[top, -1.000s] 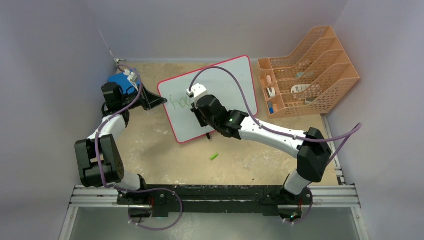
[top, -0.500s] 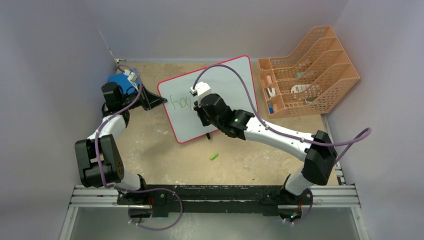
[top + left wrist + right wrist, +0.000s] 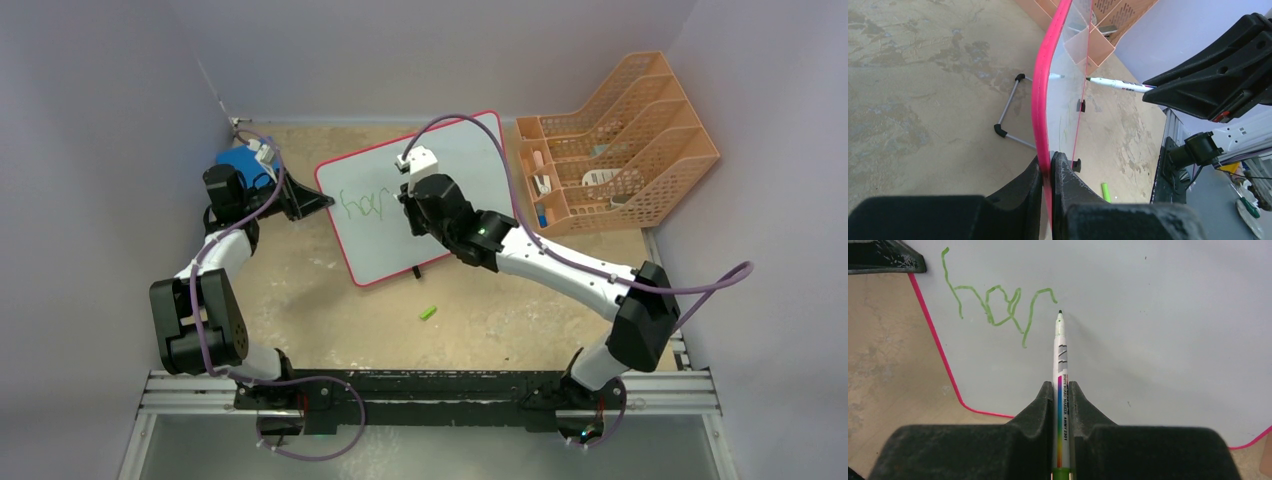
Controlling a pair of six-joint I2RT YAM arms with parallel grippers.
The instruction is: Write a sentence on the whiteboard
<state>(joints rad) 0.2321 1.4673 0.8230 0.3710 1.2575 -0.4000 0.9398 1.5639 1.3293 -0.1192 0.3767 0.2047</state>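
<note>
Currently the whiteboard (image 3: 372, 245) stands tilted at the centre of the top view. The left gripper (image 3: 1050, 167) has its 2 jaws closed on the red rim at the board's left edge. The sentence (image 3: 993, 310), in green cursive, begins at the board's upper left. The right gripper (image 3: 1062, 390) clamps a marker (image 3: 1061, 350), whose tip sits just right of the last stroke.

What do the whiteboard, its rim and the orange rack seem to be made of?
Whiteboard: smooth glossy white panel, shows reflections; core unclear. Rim: probably plastic, bright pink-red, slight sheen. Orange rack: likely moulded plastic, uniform lattice walls.
</note>
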